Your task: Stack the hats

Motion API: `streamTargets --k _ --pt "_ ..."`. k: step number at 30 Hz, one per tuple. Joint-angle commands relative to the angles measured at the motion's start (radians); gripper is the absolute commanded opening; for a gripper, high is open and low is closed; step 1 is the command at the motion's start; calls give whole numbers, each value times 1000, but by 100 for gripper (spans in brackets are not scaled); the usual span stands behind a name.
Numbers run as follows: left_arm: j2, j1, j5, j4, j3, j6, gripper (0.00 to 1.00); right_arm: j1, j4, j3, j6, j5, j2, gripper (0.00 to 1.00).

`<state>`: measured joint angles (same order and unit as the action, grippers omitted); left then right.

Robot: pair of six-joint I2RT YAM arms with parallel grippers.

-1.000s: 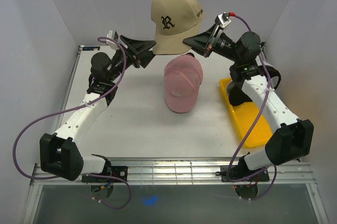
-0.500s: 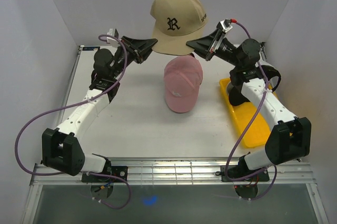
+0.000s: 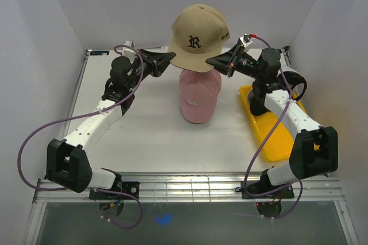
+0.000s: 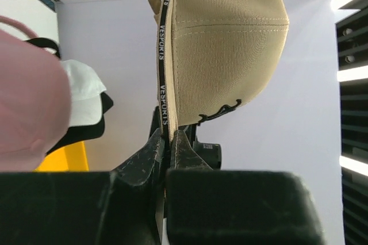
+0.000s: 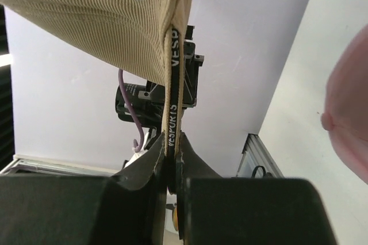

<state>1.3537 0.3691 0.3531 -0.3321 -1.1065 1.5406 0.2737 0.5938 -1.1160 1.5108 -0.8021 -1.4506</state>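
Observation:
A tan hat point(image 3: 198, 33) with a black letter on its front hangs in the air, held at its lower rim from both sides. My left gripper point(image 3: 170, 58) is shut on the rim's left side point(image 4: 168, 136). My right gripper point(image 3: 213, 61) is shut on the opposite side point(image 5: 172, 138). A pink hat point(image 3: 199, 96) lies on the table just below the tan hat point(image 4: 224, 49), brim toward the arms. In the left wrist view a gap separates the pink hat point(image 4: 29, 101) from the tan one. Behind it show a white hat point(image 4: 83, 98) and a black hat point(image 4: 86, 131).
A yellow tray point(image 3: 271, 133) lies on the table to the right of the pink hat, under my right arm. White walls close the table at the left, back and right. A metal rail point(image 3: 190, 184) runs along the near edge.
My left gripper has shut on the tan hat's rim. Both arms have carried the hat a little right and toward the pink hat.

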Motion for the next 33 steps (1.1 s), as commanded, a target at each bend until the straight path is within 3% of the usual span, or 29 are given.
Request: streamTargets --k 1,15,33 --pt "-24 60 35 15 51 -45 0 22 -127 11 -179 -88 4 8" --pt "-79 99 21 16 218 -85 0 22 -342 99 -434 -85 22 8" --pt "-130 100 26 16 330 -77 0 22 -443 159 -543 -68 49 8"
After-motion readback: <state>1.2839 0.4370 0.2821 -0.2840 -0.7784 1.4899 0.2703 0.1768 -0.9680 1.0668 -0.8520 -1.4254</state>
